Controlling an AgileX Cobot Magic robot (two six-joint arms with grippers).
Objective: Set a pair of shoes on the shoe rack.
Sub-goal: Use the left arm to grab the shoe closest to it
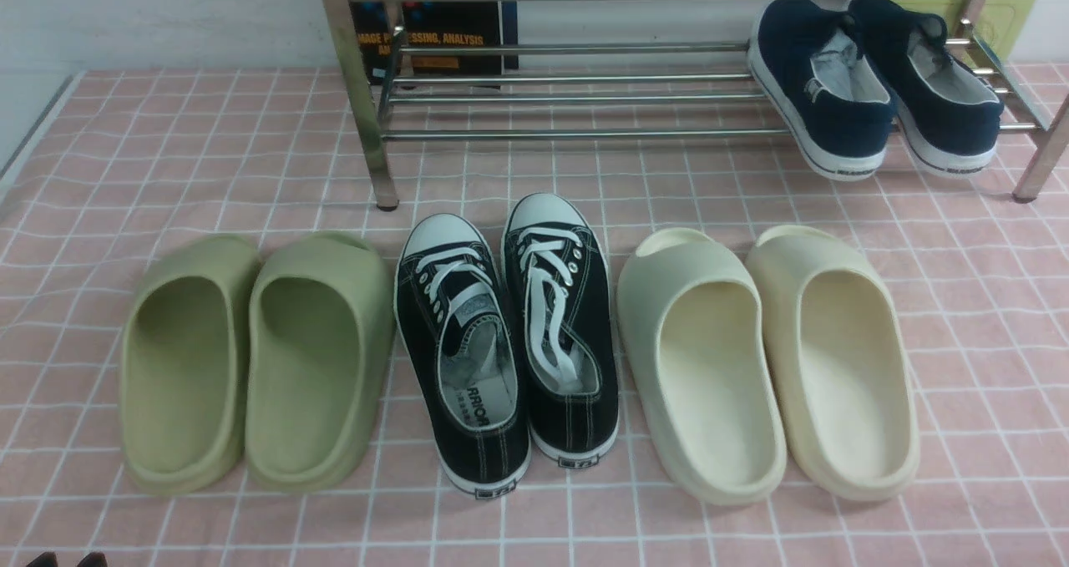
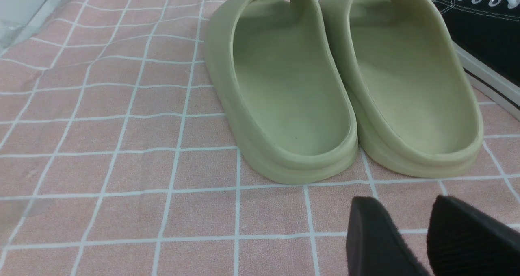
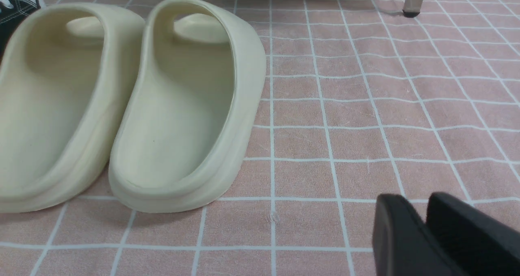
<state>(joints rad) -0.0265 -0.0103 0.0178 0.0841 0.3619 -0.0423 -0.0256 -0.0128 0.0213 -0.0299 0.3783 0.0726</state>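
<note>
The pair of shoes, two black canvas sneakers with white laces and toe caps, stands side by side mid-floor: the left one (image 1: pixel 463 358) and the right one (image 1: pixel 559 333), toes toward the shoe rack (image 1: pixel 568 133). The rack is chrome tubing at the back. My left gripper (image 2: pixel 402 203) hovers open and empty over the cloth on the near side of the green slides; one sneaker's side (image 2: pixel 479 28) shows beyond them. Only its tips (image 1: pixel 67 560) show at the front view's bottom edge. My right gripper (image 3: pixel 414 203) is partly open and empty, low over the cloth beside the cream slides. A sneaker toe (image 3: pixel 16 7) peeks past them.
Green foam slides (image 1: pixel 250 358) lie left of the sneakers and cream slides (image 1: pixel 768 358) right of them. Navy slip-on shoes (image 1: pixel 868 83) sit on the rack's right end. A book (image 1: pixel 434 32) stands behind the rack. The pink checked cloth (image 1: pixel 209 158) covers the floor.
</note>
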